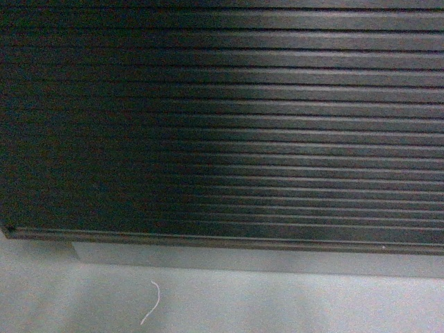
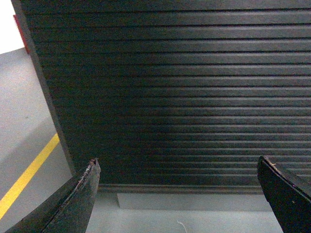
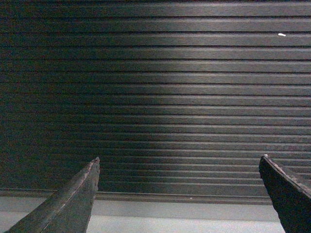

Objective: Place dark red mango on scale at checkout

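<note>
A: What's your head cam giving you?
B: Just the checkout (image 1: 222, 118), its ribbed dark front filling your view, grey base (image 1: 257, 262) below, a white thread (image 1: 152, 303) on the floor (image 1: 291, 305). Mango and scale aren't visible in any view

A: Left wrist?
B: Your left gripper (image 2: 179, 194) is spread wide, nothing in it, facing the ribs. Yellow floor line (image 2: 26, 177) off to the side

A: Right wrist?
B: Your right gripper (image 3: 180, 194) is gaping wide too, nothing held, same panel ahead

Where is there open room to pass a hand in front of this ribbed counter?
Bare grey floor runs below the checkout front panel; only a thin white thread lies there. More floor opens left of its corner, by the yellow line. Nowhere looks crowded.
</note>
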### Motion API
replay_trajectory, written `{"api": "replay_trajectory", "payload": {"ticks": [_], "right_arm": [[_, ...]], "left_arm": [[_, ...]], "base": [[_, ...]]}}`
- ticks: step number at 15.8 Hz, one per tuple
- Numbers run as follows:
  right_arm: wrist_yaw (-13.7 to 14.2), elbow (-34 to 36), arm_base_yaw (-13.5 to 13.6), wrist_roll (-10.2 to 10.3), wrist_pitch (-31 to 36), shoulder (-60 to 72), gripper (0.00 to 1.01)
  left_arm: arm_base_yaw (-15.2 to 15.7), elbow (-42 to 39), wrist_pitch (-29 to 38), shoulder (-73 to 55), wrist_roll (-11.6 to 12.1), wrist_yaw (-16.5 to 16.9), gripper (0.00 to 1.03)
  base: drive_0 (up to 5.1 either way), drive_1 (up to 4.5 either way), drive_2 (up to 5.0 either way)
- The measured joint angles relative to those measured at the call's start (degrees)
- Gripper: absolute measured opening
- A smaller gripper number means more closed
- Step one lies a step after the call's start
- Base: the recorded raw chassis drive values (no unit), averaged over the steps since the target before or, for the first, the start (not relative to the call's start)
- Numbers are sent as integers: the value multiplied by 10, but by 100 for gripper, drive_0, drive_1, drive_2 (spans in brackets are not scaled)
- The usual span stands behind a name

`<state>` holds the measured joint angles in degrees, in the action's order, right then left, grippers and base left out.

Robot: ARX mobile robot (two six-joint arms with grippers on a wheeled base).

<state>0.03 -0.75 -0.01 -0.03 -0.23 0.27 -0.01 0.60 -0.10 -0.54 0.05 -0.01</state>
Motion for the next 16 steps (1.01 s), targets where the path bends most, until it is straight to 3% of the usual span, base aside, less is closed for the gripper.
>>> {"api": "replay_trajectory", "payload": {"ticks": [4,16], "right_arm": [[0,0,0,0,-1,0,98],[0,0,0,0,0,0,98]], "left_arm": [[0,0,-2,0,0,1,98],[0,0,-1,0,0,0,98]], "base": [[-2,412,-417],[0,0,0]]}}
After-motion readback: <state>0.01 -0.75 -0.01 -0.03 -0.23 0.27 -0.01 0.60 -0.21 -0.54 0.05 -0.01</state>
